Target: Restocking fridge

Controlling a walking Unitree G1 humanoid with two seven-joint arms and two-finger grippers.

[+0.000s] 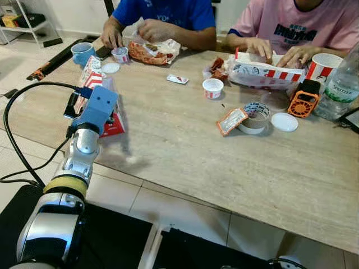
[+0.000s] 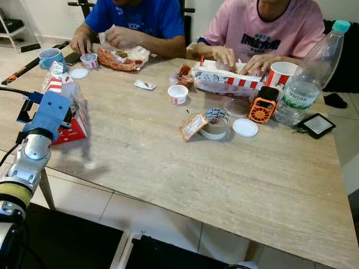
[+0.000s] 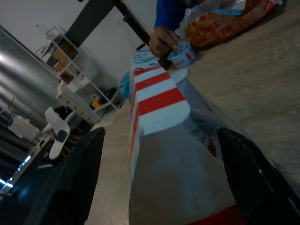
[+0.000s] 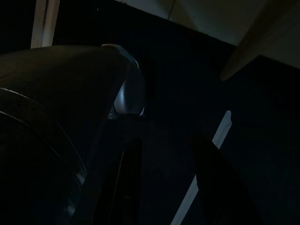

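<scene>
At the near-left corner of the table our left gripper has its 2 black fingers spread wide on either side of the red-and-white striped carton. We judge it is lined up this way so the fingers can close across the carton's narrow faces and lift it upright for the fridge. The wrist view shows gaps on both sides, so nothing is pinched yet. The carton stands at that table edge, wrapped in a clear plastic bag, which could slip under the pads.

Just beyond the carton sit a white lid, a blue mug and a small sauce cup held by a person in a blue shirt. Further along the table from the carton are a sachet, another small cup, a roll of tape, an orange gadget, a water bottle and a striped food box under the hands of a person in pink. None of these block the grasp, though the person's hand beside the sauce cup is near.

Our right gripper hangs low in the dark, fingers apart and idle
</scene>
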